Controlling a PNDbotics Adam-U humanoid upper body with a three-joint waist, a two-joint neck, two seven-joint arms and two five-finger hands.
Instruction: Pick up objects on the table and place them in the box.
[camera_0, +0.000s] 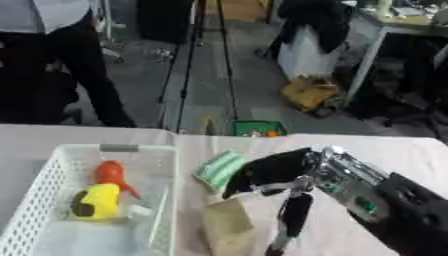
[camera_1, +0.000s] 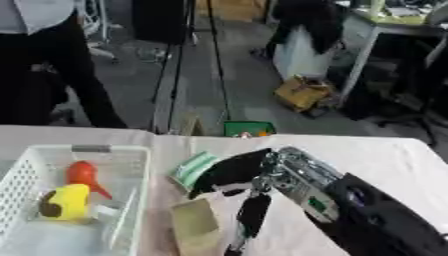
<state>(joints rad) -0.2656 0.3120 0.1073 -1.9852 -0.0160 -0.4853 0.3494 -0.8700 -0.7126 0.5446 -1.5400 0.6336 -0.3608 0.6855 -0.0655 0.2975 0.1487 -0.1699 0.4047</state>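
Right hand reaches from the right over the pale worktop, fingers curled down towards the green striped packet and tan cardboard box beside the white mesh plastic basket, gripper fully open; it pinches neither.

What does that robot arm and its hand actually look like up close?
Only the right arm shows. Its forearm is bulky and black, with a shiny silver metal wrist section carrying small green marks. The right hand is black, with long, slim black fingers. No loose cables are visible. The left arm is out of view.
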